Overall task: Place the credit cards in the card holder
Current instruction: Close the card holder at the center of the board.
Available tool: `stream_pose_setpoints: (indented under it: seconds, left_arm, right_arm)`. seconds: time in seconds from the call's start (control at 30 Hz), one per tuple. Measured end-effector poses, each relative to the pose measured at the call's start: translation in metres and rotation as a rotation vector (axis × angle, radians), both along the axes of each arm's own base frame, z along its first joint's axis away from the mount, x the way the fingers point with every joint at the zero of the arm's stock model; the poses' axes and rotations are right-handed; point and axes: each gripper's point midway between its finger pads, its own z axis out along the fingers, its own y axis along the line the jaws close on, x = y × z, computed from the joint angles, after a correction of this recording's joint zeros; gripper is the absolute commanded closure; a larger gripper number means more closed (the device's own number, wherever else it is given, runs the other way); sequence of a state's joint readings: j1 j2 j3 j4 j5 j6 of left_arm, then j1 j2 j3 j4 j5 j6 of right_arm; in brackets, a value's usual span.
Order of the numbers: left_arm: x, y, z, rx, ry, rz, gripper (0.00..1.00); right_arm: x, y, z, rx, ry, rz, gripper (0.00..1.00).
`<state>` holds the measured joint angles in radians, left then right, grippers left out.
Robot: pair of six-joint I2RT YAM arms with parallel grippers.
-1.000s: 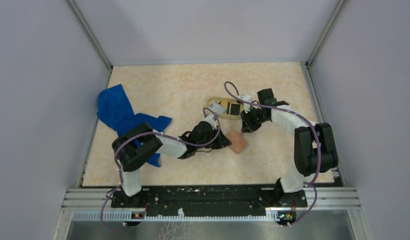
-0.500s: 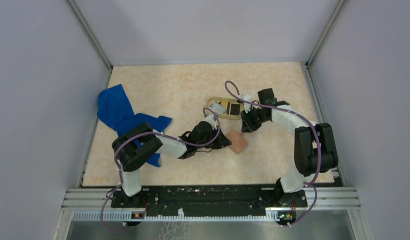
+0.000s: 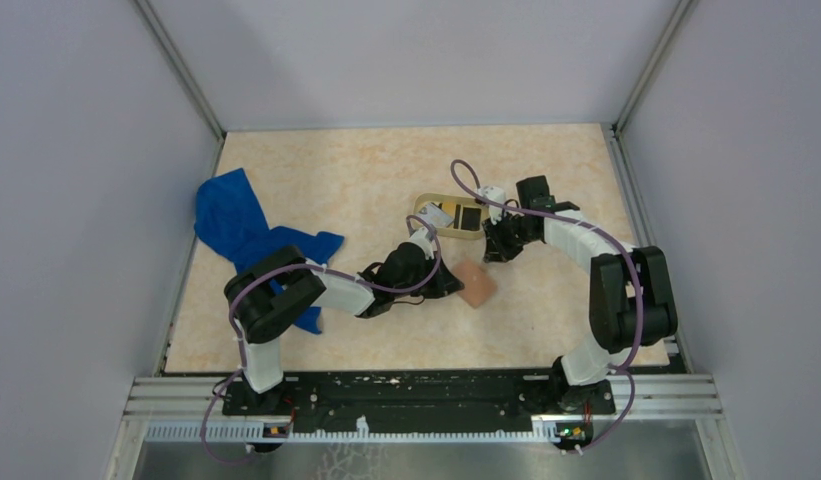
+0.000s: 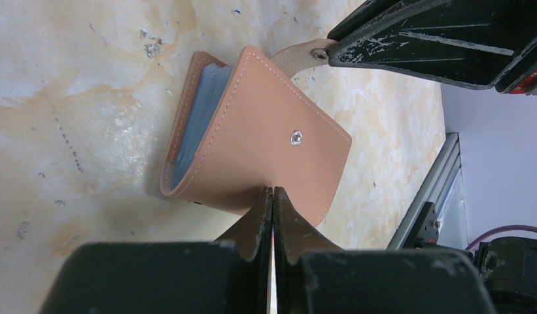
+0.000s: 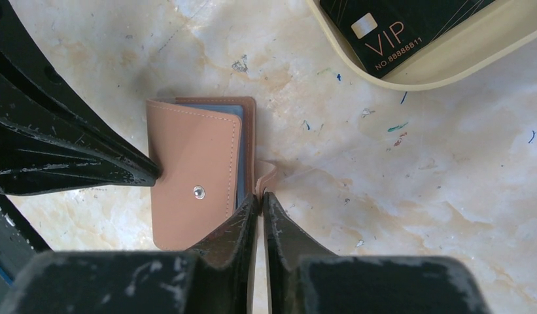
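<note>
Black VIP card in tan tray; card holder near, outside it.

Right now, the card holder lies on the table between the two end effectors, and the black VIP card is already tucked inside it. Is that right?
Not quite. The black VIP card is not inside the card holder. It lies in the tan tray, apart from the holder, as the right wrist view shows. The rest of the statement stands.

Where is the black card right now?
Top view: the black card lies in the tan tray, just beyond the card holder, near the table's centre.
</note>
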<state>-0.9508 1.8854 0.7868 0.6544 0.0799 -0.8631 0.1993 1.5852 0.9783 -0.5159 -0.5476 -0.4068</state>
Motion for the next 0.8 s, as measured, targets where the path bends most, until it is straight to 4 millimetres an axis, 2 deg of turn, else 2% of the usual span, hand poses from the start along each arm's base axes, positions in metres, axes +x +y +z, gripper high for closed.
stream_pose_setpoints:
  seconds: [0.1, 0.47, 0.8]
  left_arm:
    - [0.000, 0.000, 0.000, 0.000, 0.000, 0.000, 0.97]
    - [0.000, 0.000, 0.000, 0.000, 0.000, 0.000, 0.97]
    - [0.002, -0.004, 0.000, -0.002, -0.001, 0.000, 1.00]
  right_arm:
    - [0.000, 0.000, 0.000, 0.000, 0.000, 0.000, 1.00]
    - [-0.009, 0.006, 0.003, 0.037, 0.013, 0.060, 1.00]
    - [-0.022, 0.014, 0.014, 0.041, -0.025, 0.150, 1.00]
